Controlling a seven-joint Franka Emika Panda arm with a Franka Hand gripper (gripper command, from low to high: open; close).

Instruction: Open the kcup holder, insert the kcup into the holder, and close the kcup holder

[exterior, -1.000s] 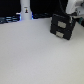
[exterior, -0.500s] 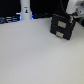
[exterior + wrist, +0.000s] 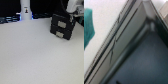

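- The kcup holder (image 3: 63, 26), a black box with two stacked drawer fronts and pale handles, stands on the pale table (image 3: 35, 57) toward the exterior view's right, near the far edge.
- Both drawer fronts sit flush with the box; neither shows a gap in the blurred exterior view.
- The robot arm (image 3: 71, 7) comes down from above at the exterior view's upper right, right over the top back corner of the holder.
- The tool itself is hidden behind the box and the blur in the exterior view, so whether it is wide or narrow cannot be told, nor whether it touches the holder.
- A white bottle-like object (image 3: 25, 10) stands upright at the far edge of the table toward the exterior view's left, well apart from the holder, against a dark background with a bluish glow at its base.
- The wrist view is filled by a close, slanted dark surface with a lighter edge strip, the holder's black body (image 3: 141, 50); no fingers show in it.
- A teal-green patch (image 3: 88, 25) sits at that picture's edge beside a pale area; what it is cannot be told.
- The kcup cannot be made out with certainty in either view.
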